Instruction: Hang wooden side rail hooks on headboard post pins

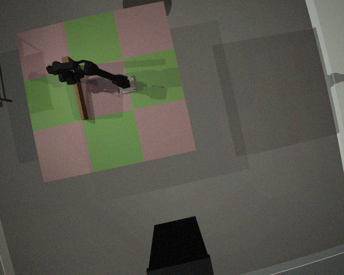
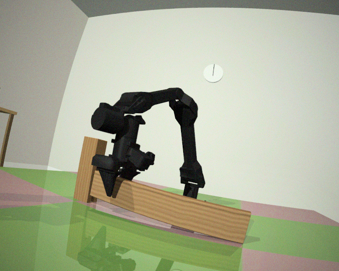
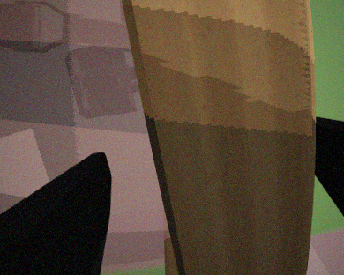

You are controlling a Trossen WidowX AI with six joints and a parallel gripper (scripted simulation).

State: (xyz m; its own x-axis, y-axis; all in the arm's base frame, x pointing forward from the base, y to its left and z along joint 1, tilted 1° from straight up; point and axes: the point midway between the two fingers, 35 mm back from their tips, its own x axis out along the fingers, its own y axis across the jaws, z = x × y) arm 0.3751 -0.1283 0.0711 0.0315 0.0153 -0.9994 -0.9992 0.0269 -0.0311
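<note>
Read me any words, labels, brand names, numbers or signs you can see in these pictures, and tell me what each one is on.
None: no readable text shows in any view.
The white round disc on the wall bears only a thin dark vertical line, no numbers or letters.
The wooden side rail, the headboard post, the black arm and its open pincer carry no label or brand.
The checkered table top is unmarked.
</note>
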